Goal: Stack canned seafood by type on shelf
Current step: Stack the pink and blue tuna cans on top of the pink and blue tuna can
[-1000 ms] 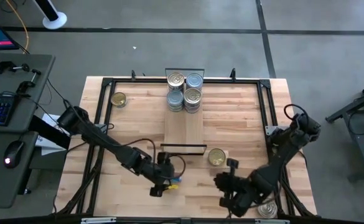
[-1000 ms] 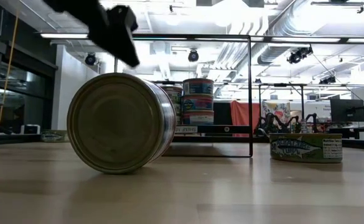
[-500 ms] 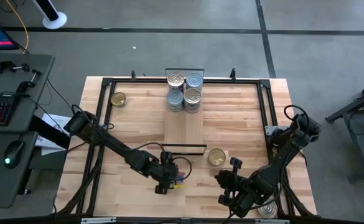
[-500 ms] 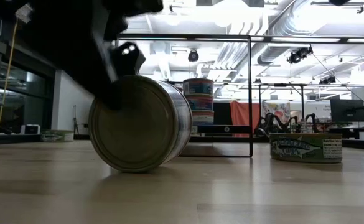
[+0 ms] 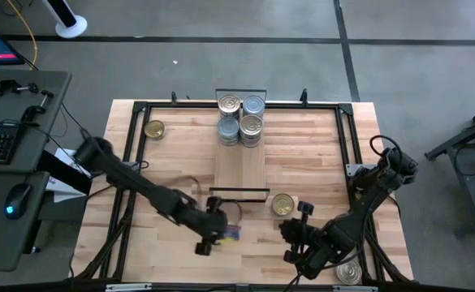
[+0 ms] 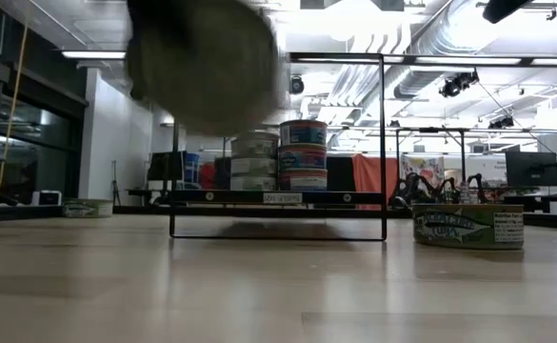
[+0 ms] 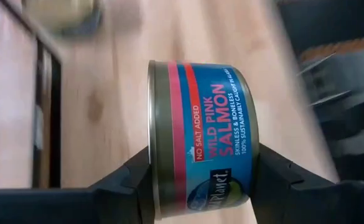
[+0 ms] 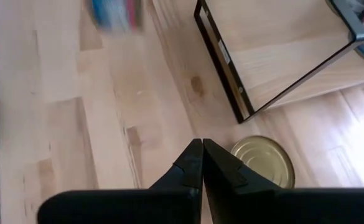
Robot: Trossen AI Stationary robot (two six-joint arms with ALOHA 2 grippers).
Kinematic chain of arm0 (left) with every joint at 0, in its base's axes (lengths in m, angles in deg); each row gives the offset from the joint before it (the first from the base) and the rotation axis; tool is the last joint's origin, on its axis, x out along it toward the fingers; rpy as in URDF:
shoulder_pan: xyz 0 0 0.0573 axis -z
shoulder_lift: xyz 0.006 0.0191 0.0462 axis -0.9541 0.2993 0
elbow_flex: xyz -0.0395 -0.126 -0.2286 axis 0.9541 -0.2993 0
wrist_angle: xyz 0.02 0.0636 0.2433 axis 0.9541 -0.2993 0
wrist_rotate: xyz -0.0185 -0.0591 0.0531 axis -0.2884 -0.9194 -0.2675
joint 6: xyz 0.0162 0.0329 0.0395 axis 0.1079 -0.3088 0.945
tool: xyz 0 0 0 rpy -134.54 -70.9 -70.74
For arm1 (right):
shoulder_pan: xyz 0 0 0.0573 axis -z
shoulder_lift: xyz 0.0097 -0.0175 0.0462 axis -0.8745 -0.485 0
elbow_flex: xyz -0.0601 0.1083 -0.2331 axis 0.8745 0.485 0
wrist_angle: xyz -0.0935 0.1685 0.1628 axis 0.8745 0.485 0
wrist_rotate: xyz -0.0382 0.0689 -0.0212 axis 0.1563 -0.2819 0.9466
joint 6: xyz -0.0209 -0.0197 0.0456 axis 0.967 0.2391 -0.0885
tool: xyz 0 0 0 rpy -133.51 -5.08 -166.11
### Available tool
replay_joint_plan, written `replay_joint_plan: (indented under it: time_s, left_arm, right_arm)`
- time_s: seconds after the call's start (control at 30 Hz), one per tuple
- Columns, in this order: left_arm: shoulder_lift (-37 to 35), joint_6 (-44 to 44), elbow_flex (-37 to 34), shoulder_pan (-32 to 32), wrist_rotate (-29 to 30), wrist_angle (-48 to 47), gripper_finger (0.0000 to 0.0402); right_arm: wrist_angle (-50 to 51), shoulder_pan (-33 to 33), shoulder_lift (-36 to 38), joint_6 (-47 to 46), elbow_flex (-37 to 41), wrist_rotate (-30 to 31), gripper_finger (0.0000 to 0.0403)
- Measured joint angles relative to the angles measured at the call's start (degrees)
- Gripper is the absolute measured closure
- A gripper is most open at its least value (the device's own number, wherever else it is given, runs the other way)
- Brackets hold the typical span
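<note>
My left gripper (image 7: 203,186) is shut on a tin (image 7: 200,130) with a blue and red "Wild Pink Salmon" label. It hangs over the near middle of the table (image 5: 221,233) and shows blurred high up in the low view (image 6: 207,62). The shelf (image 5: 241,166) is a light plank with black wire ends, and its far end carries stacked tins (image 5: 241,118). My right gripper (image 8: 201,163) is shut and empty, near the table's near right (image 5: 292,241). Just beyond it a gold-topped tin (image 8: 262,163) lies flat on the tabletop. My left gripper pinches the salmon tin between its two fingers (image 7: 129,183), one on each flat end (image 7: 152,143), with the label wall between them. It comes in from the table's left. The tin is lifted clear of the table with its flat ends upright, lying on its side.
A gold tin (image 5: 154,129) lies at the far left of the table, another tin (image 5: 349,274) at the near right corner, and a green-labelled tuna tin (image 6: 468,227) lies right of the shelf. A black frame (image 5: 140,105) runs along the table's edges. Bare wood lies left of the shelf.
The tin stood on its edge on the table. My left gripper came down beside it, shifted it a little toward the right, took hold and raised it clear. My right gripper stayed almost still.
</note>
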Motion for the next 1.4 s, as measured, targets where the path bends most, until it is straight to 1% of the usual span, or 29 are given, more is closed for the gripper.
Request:
replay_joint_plan:
  time_s: [0.1,0.13,0.17,0.2,0.23,0.27,0.33,0.4,0.43,0.47,0.5,0.57,0.63,0.7,0.77,0.83,0.93,1.03,1.1,1.17,1.23,1.4]
  left_arm:
    - [-9.97,0.79,0.17,0.65,-5.92,-0.57,0.0238]
    - [-13.7,0.22,0.19,0.88,-8.44,-0.71,0.0238]
    - [-17.58,-0.88,0.22,1.01,-9.65,-0.86,0.0238]
    - [-21.45,-1.5,0.22,1.15,-9.39,-0.88,0.0238]
    - [-25.36,-1.53,0.23,1.26,-7.42,-1.01,0.0238]
    - [-29.21,-0.56,0.26,1.19,-2.79,-1.29,0.0238]
    - [-35.65,4.74,0.42,0.7,12.17,-1.85,0.0238]
    - [-39.84,13.05,0.46,-1.33,25.74,-2.7,0.0238]
    - [-41.12,17.14,0.46,-3.31,29.8,-3.53,0.0238]
    - [-41.82,20.84,0.46,-6.08,32.13,-4.43,0.0238]
    - [-41.98,24.18,0.46,-9.34,32.57,-5.53,0.0238]
    - [-40.82,29.21,0.34,-17.07,29.26,-9.47,0.0238]
    - [-37.89,34.33,0.04,-24.59,25.01,-13.38,0.0238]
    - [-33.57,41.31,-0.68,-31.14,23.71,-15.28,0.0238]
    - [-29.23,49.24,-1.85,-36.84,23.1,-12.87,0.0238]
    - [-25.43,57.22,-2.81,-41.26,21.73,-7.27,0.0238]
    - [-20.35,64.43,-3.23,-45.53,20.14,3.07,0.0238]
    - [-17.57,68.28,-3.18,-48.52,15.14,14.44,0.0238]
    - [-15.75,74.12,-3.02,-49.76,13.24,19.48,0.0238]
    - [-13.32,80.64,-3.02,-50.72,13.58,21.98,0.0238]
    - [-11.13,84.16,-3.11,-51.66,13.9,21.97,0.0238]
    - [-7.1,85.84,-3.17,-53.18,15.07,20.22,0.0238]
  right_arm:
    - [0.17,0.44,0.0,1.42,0.0,-0.03,0.0403]
    - [0.16,0.58,0.0,1.79,0.0,-0.04,0.0403]
    - [0.34,0.69,0.0,1.87,0.0,-0.02,0.0403]
    - [0.58,0.93,0.0,1.91,0.0,-0.04,0.0403]
    - [0.67,1.19,0.0,1.91,0.0,-0.06,0.0403]
    - [0.69,1.42,0.0,1.91,0.0,-0.08,0.0403]
    - [0.69,1.97,0.0,1.91,0.0,-0.07,0.0403]
    - [0.69,2.46,0.0,1.76,0.0,-0.2,0.0403]
    - [0.68,2.71,0.0,1.57,0.0,-0.41,0.0403]
    - [0.61,2.95,0.0,1.48,0.0,-0.75,0.0403]
    - [0.38,3.17,0.0,1.48,0.0,-1.13,0.0403]
    - [-0.24,3.67,0.0,1.48,0.02,-1.67,0.0403]
    - [-1.04,4.15,0.0,1.48,0.02,-2.04,0.0403]
    - [-2.13,4.74,0.0,1.48,0.02,-2.19,0.0403]
    - [-3.33,5.46,0.0,1.48,0.02,-2.18,0.0403]
    - [-4.24,6.3,0.0,1.43,0.02,-2.19,0.0403]
    - [-5.27,7.43,0.0,1.3,0.02,-2.18,0.0403]
    - [-5.37,8.52,0.0,0.18,0.02,-2.19,0.0403]
    - [-5.05,9.21,0.0,-0.72,0.02,-2.29,0.0403]
    - [-4.93,9.71,0.0,-1.12,0.02,-2.37,0.0403]
    - [-4.85,10.05,0.0,-1.03,0.02,-2.36,0.0403]
    - [-4.08,10.24,0.0,0.38,0.02,-2.37,0.0403]
